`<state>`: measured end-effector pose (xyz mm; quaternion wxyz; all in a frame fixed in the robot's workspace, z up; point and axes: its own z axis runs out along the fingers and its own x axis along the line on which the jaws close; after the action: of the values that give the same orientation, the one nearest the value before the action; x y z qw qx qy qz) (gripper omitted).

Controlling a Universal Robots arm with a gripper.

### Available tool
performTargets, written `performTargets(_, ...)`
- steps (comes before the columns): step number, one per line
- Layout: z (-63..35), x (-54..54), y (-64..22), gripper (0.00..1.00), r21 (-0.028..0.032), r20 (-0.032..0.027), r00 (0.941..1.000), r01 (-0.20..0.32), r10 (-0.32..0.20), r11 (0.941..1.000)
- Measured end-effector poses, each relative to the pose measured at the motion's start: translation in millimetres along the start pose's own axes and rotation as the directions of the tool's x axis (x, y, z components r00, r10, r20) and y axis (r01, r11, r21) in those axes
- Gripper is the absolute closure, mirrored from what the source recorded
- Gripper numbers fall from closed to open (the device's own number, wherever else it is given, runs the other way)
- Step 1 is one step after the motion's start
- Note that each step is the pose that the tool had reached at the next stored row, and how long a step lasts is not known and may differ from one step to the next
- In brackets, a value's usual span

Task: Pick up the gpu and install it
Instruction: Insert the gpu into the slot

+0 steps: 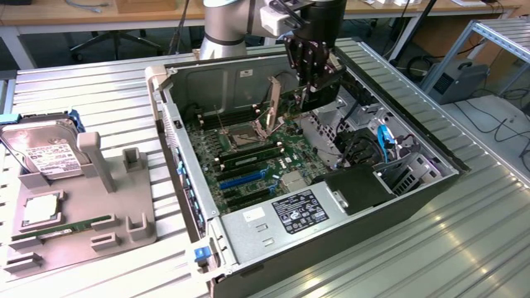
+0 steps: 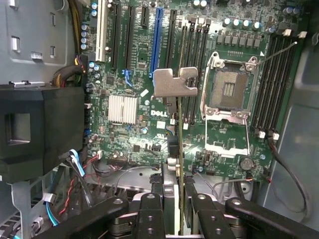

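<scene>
1 gpu point(image 2: 174, 82) edge-on, clear above motherboard point(image 2: 219, 133)

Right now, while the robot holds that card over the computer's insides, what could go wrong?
The gripper pinches the gpu near its middle, so it might tilt or slip onto the motherboard. Its metal bracket may not be lined up with the blue slot; pressing down off-line could scrape parts. The open CPU socket lies close by, and a bump could hurt it.

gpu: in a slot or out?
Out. The gpu is gripped edge-on between the fingers, hanging clear of the motherboard, in no slot.
</scene>
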<state>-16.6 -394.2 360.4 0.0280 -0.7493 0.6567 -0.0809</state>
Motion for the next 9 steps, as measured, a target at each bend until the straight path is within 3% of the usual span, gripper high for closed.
performTargets(9,0.2,0.0,0.0,0.73,0.0032,0.0054,0.9993,0.036,-0.036,0.9994)
